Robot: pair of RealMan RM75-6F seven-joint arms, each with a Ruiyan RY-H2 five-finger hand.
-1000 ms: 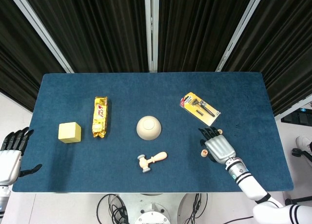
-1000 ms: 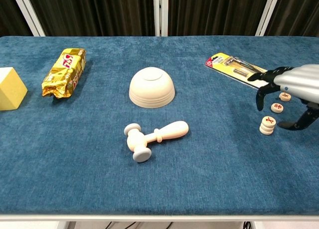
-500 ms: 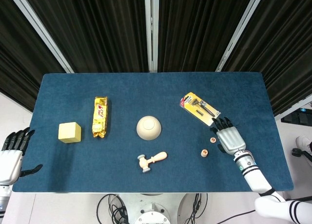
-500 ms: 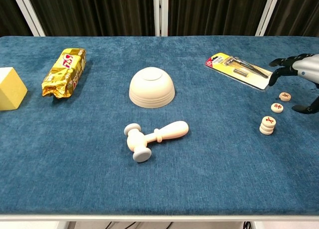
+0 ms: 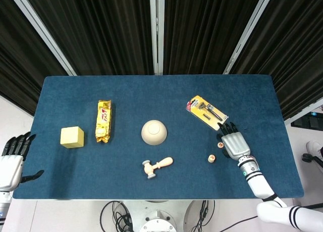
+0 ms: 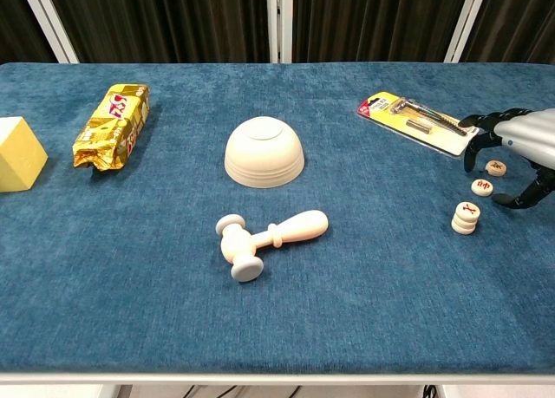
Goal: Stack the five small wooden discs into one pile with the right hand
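Note:
A short pile of small wooden discs [image 6: 466, 218] with a red mark on top stands at the right of the blue table [image 6: 364, 311]; in the head view the pile [image 5: 211, 158] sits near the front. Two single discs lie just behind it, one [image 6: 482, 187] close to the pile and one [image 6: 496, 167] farther back. My right hand [image 6: 525, 142] hovers beside these two loose discs with fingers spread and curved down, holding nothing. In the head view the right hand [image 5: 234, 144] is right of a loose disc [image 5: 220, 145]. My left hand [image 5: 12, 156] stays open off the table's left edge.
A packaged razor [image 6: 416, 120] lies just behind the right hand. An upturned cream bowl [image 6: 264, 153] and a wooden toy hammer [image 6: 269, 238] occupy the middle. A gold snack pack [image 6: 113, 125] and a yellow block [image 6: 17, 155] are at the left.
A second ago the right hand was beside the pile. It then pulled away to the back right and has now come back a little toward the two loose discs. The discs have not moved.

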